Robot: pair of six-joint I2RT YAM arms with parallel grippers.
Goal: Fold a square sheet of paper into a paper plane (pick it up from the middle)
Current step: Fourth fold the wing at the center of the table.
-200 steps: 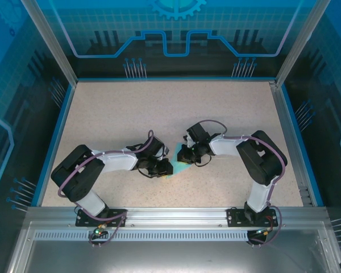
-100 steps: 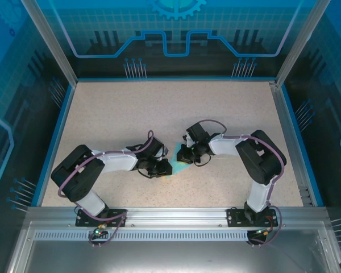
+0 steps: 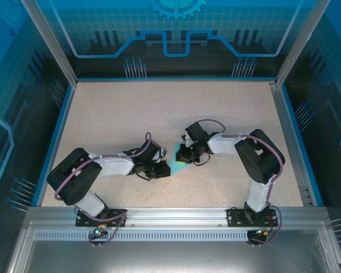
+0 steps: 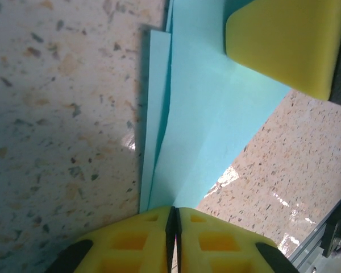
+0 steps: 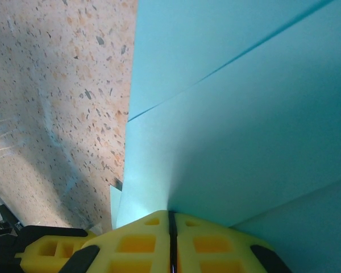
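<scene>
The square sheet of paper is light cyan and lies folded into a narrow layered wedge, like a paper plane, between my two grippers at the table's middle. My left gripper is shut on its near-left tip. In the left wrist view the paper narrows down into the closed yellow jaws of the left gripper. My right gripper is shut on the far-right edge. In the right wrist view the paper's overlapping flaps rise from the jaws of the right gripper.
The speckled beige table is ringed by a blue rim and clear blue walls. A metal rail carries both arm bases at the near edge. The right gripper's yellow finger rests on the paper in the left wrist view.
My left arm has sunk lower and shifted slightly left, and its jaws have tightened on the paper's tip. The right arm has barely moved.
</scene>
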